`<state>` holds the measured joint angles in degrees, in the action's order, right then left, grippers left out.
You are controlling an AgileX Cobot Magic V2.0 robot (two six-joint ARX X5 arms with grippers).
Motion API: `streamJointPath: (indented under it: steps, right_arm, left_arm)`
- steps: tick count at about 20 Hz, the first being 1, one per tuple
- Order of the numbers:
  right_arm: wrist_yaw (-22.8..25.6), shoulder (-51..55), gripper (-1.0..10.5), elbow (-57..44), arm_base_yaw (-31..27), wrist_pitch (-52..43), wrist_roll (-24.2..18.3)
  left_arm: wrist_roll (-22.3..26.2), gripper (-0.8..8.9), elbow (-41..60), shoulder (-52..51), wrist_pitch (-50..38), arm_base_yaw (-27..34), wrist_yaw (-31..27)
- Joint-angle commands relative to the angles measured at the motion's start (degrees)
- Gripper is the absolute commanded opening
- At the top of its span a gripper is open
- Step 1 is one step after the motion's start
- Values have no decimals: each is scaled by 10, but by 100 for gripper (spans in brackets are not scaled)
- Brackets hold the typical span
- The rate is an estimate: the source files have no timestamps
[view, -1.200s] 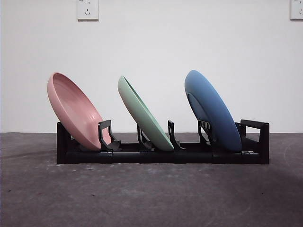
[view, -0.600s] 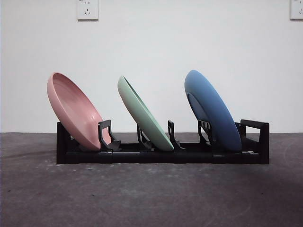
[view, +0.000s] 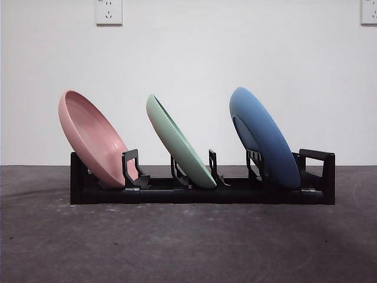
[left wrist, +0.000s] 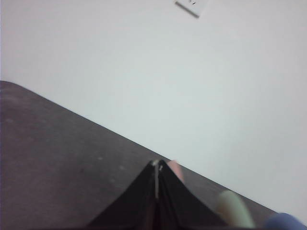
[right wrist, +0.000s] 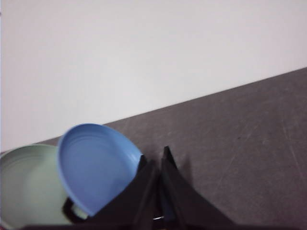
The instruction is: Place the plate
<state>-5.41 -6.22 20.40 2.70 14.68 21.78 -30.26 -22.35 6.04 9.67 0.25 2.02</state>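
The left wrist view shows the pink plate (left wrist: 175, 168) as a blurred sliver behind the left hand (left wrist: 158, 165).

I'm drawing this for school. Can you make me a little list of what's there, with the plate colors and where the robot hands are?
Rack: black dish rack on the dark table
Left slot: pink plate, leaning
Middle slot: green plate, leaning
Right slot: blue plate, leaning
Left gripper: fingers shut, holding nothing, away from the rack
Right gripper: fingers shut, holding nothing, away from the rack
Wall: white, with a socket
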Motion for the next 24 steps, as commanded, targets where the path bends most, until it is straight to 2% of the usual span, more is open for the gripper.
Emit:
streamJointPath:
  steps: [1, 8, 15, 24]
  right_arm:
    - [-25, -28, 14, 59, 2, 44, -11]
    - [-81, -113, 14, 204, 2, 200, -24]
    - [-144, -209, 14, 308, 6, 327, -96]
    - [-147, -339, 14, 365, 61, 387, -152]
  left_arm:
    - [13, 11, -73, 41, 68, 0, 33]
    - [81, 11, -218, 150, 225, 0, 117]
    - [152, 11, -303, 263, 380, 0, 172]
    - [236, 11, -353, 357, 506, -23, 191]
